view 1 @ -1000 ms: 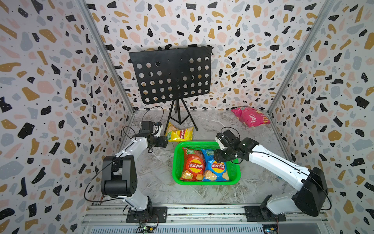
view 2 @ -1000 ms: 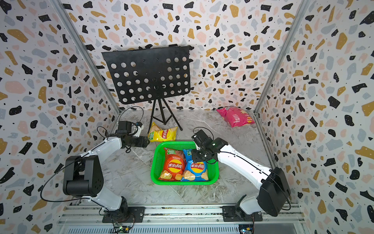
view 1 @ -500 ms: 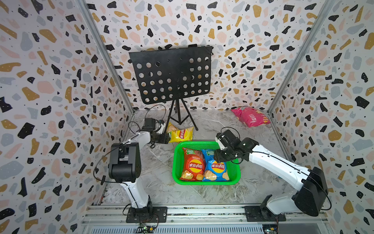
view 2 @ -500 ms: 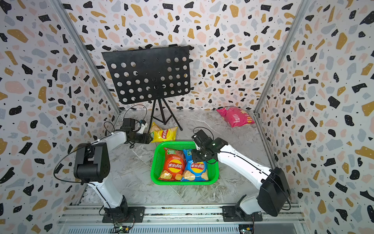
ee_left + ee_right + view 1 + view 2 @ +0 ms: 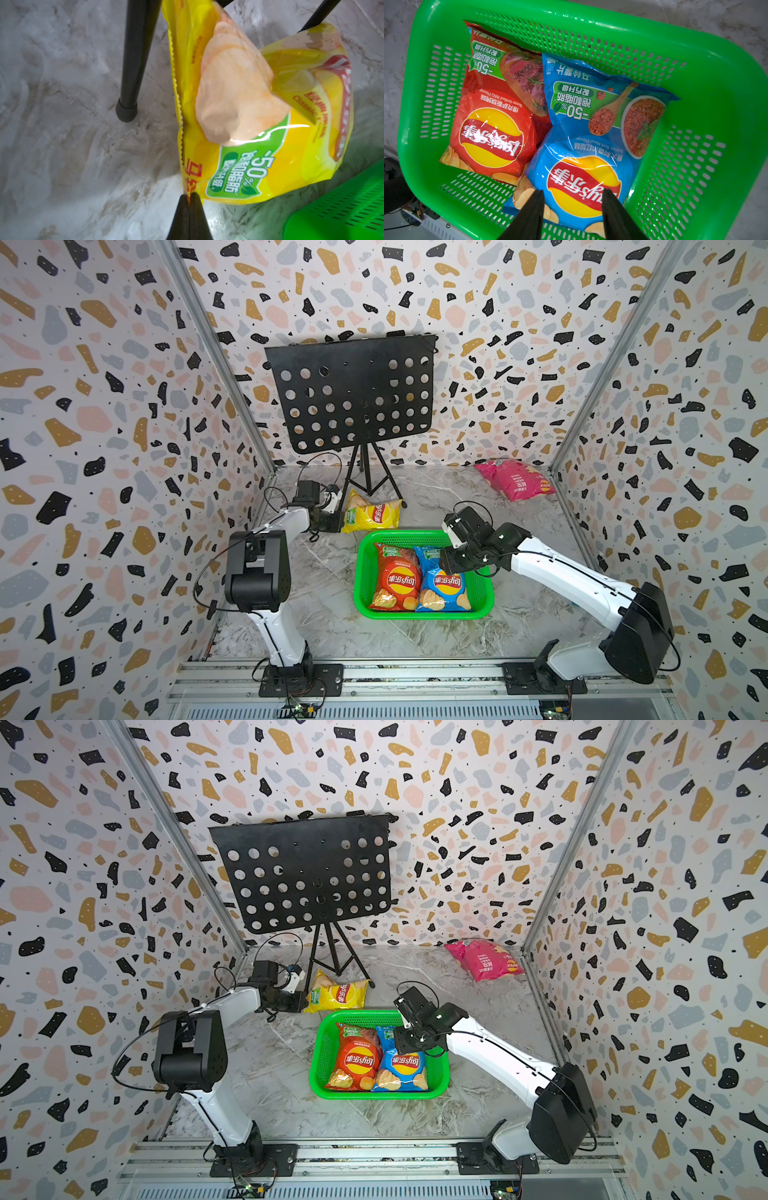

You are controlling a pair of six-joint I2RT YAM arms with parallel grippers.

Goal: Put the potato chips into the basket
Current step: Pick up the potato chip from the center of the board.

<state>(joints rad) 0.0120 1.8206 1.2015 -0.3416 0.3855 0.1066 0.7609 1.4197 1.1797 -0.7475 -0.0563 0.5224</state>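
Left wrist view: left jaws clamped the yellow bag [image 5: 239,166] seam; right jaws hung part-open, empty. Thin pinch could slip.

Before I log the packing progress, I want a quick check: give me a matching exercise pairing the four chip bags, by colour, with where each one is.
Things
1. yellow bag
2. pink bag
3. blue bag
4. red bag

Places
A. in the basket, below the open right gripper
B. lying alone in the far corner, untouched
C. in the basket, on the left arm's side
D. outside the basket, its edge pinched in the shut left gripper

Pairs: 1-D, 2-B, 3-A, 4-C
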